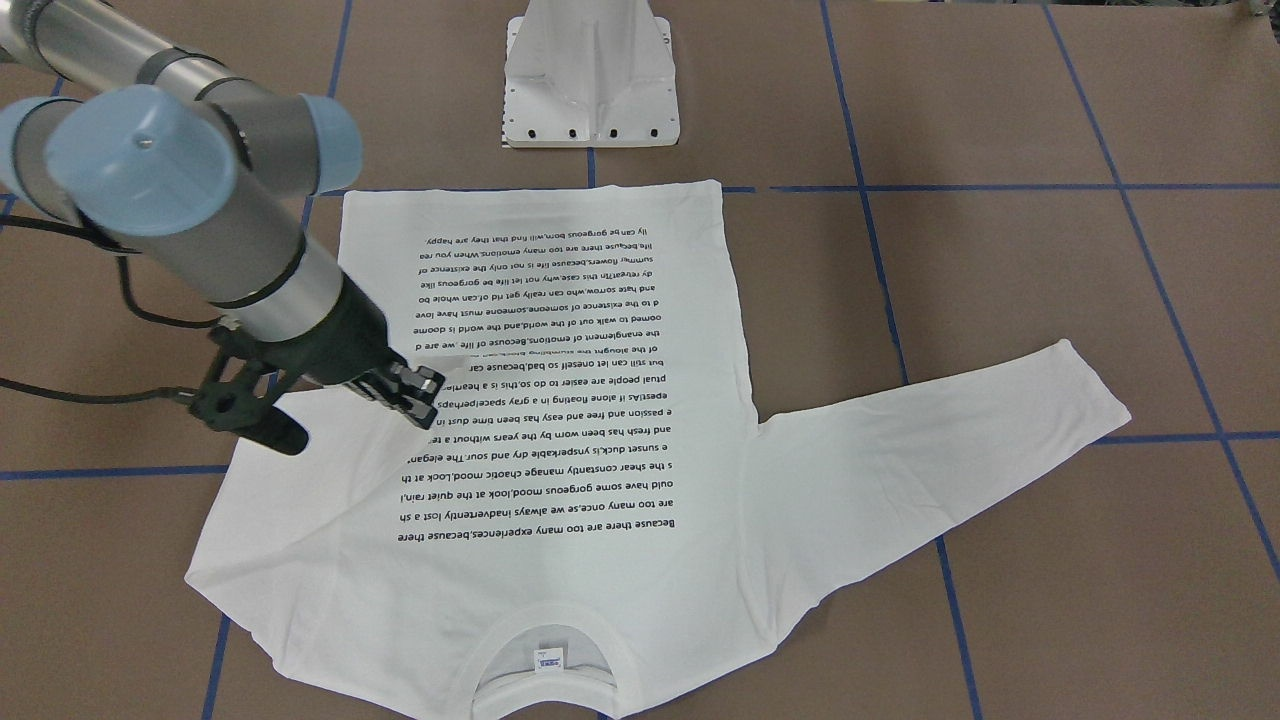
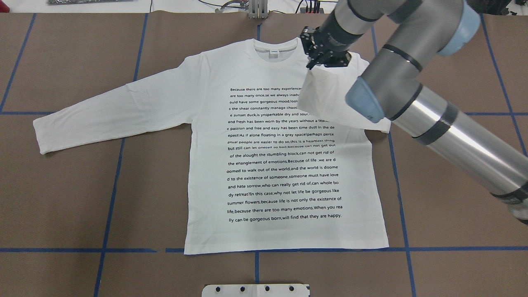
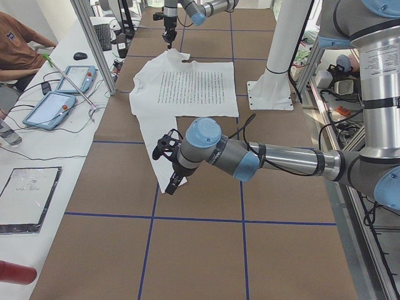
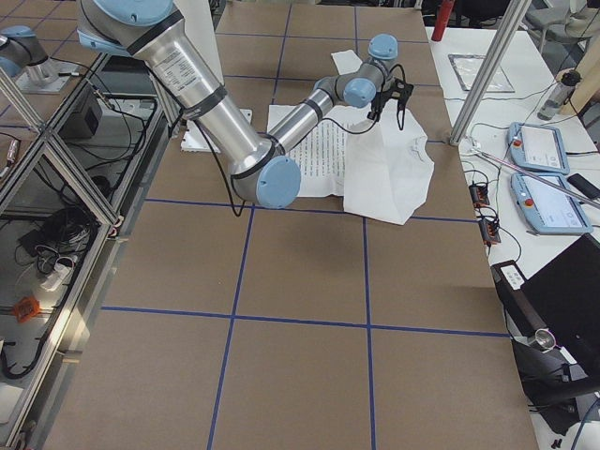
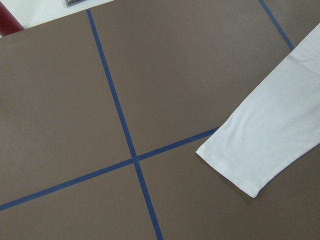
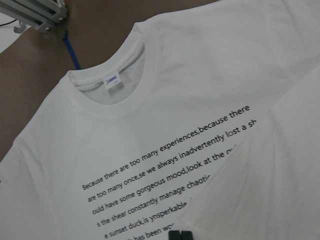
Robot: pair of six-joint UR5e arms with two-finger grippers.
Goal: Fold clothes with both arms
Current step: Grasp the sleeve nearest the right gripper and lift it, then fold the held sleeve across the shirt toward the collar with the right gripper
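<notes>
Right gripper (image 1: 424, 397) pinches a smooth, tent-shaped sleeve (image 2: 330, 101) of the white T-shirt (image 2: 284, 235).

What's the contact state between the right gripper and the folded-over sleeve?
Touching. Overhead view: the sleeve rises to a peak pinched in the right gripper.

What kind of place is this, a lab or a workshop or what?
Most likely a robotics lab: the table is gridded with blue tape, teach pendants lie on a side bench, and the left arm and right arm work on a T-shirt.
</notes>
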